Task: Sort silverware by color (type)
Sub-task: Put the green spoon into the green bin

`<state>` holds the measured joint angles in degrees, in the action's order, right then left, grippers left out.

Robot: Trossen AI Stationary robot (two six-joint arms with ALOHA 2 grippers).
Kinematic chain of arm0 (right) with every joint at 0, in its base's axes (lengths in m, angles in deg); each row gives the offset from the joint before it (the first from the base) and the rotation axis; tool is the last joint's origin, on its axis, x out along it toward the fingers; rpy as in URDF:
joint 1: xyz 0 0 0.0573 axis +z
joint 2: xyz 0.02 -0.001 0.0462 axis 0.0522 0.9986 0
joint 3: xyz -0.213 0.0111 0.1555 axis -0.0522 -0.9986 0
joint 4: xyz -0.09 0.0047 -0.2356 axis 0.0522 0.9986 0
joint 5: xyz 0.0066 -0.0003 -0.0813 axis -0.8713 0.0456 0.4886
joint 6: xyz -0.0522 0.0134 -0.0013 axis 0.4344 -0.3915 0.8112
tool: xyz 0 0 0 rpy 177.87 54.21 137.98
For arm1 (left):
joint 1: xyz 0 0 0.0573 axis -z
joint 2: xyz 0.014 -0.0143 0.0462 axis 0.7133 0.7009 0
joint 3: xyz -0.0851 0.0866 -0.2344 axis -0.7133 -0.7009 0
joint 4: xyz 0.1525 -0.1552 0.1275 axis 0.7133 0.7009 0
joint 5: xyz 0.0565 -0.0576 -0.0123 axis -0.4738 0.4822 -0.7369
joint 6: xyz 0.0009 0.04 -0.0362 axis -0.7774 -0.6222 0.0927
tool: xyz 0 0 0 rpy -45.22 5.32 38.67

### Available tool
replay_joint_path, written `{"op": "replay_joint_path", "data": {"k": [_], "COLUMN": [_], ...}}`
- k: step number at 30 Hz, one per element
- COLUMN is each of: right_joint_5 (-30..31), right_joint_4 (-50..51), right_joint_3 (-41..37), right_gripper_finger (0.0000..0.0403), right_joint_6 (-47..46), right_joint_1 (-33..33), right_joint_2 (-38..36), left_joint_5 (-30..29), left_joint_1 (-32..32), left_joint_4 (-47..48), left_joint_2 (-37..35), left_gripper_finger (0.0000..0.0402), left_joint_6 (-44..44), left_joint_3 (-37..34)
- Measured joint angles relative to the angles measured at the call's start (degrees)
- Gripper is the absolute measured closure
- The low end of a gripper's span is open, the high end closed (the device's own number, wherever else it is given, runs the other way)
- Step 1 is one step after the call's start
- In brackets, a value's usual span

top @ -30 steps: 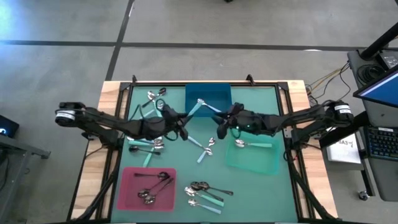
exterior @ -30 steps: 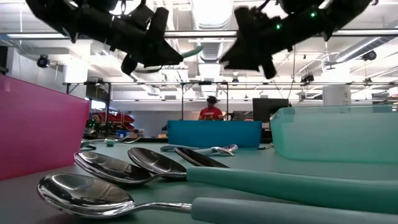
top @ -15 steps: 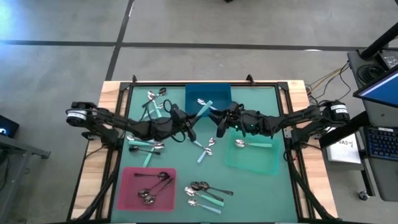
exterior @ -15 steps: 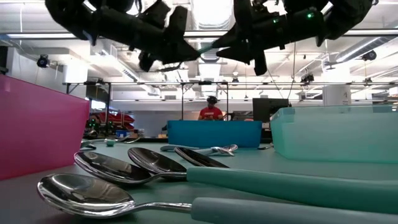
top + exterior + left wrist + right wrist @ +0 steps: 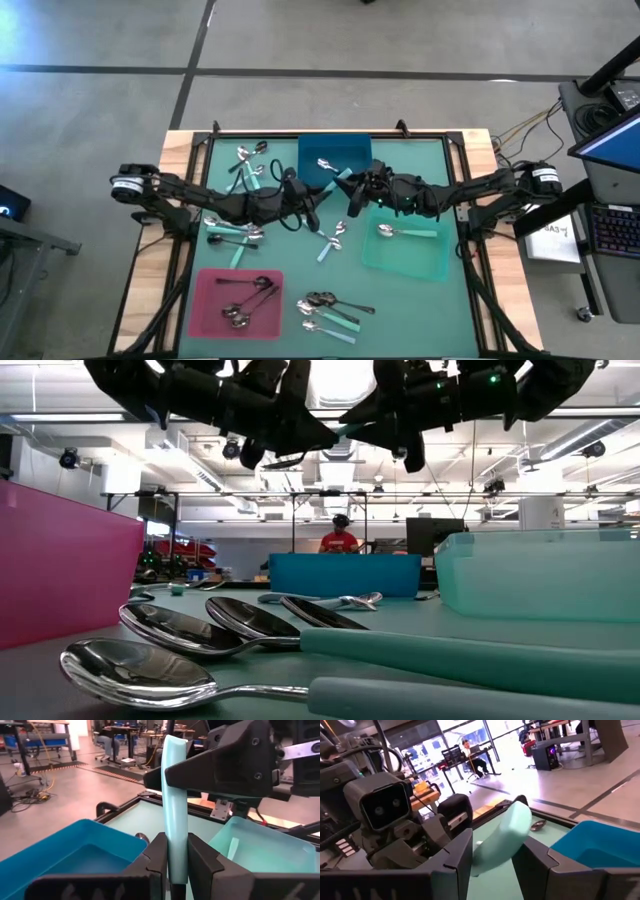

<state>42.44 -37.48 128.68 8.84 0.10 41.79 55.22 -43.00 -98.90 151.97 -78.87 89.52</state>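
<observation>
A: Where is the teal-handled metal spoon (image 5: 336, 178)?
B: Midair above the green counter (image 5: 420, 300), by the blue tray (image 5: 334, 152) (only one grips it): left end effector (image 5: 318, 196) clamps its handle, right end effector (image 5: 352, 186) is still part open around it.

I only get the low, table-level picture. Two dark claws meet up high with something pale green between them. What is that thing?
Observer: It is a teal-handled spoon. The left wrist view shows the left gripper with its jaws clamped on the handle.
Operator: Where over the table is this happening?
Observer: From above, the left gripper and the right gripper meet at the edge of the blue tray that faces the table's middle.
Operator: Is anything in the green tray?
Observer: Yes. The high view shows one lone spoon with a teal handle lying inside the green tray.
</observation>
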Motion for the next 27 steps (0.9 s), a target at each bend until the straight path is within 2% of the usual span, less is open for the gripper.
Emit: {"op": "replay_joint_path", "data": {"k": [5, 10, 18, 23, 27], "right_joint_5": [-0.3, -2.3, -3.1, -2.0, -2.0], "right_joint_4": [0.1, -0.4, 2.1, 15.7, 37.2], "right_joint_3": [0.4, 1.1, 2.9, 6.4, 13.2], "right_gripper_finger": [0.0307, 0.0365, 0.0365, 0.0365, 0.0365], "right_joint_6": [-0.1, -0.3, 4.0, 7.8, 9.5], "right_joint_1": [-0.1, 0.0, -0.1, -0.2, -0.4], "right_joint_2": [0.0, 0.0, -0.3, -3.8, -8.0], "left_joint_5": [0.5, 1.4, 0.6, 2.9, 6.9], "left_joint_1": [0.0, 0.0, 0.0, 0.2, 0.6], "left_joint_4": [0.1, 0.3, 0.0, 1.9, 4.8], "left_joint_2": [0.0, 0.0, -0.1, -1.2, -2.6], "left_gripper_finger": [0.0373, 0.0373, 0.0332, 0.0321, 0.0319], "left_joint_6": [0.1, -0.8, -1.5, -1.6, -1.6], "left_joint_3": [0.0, 0.0, 1.1, 1.4, 1.3]}}
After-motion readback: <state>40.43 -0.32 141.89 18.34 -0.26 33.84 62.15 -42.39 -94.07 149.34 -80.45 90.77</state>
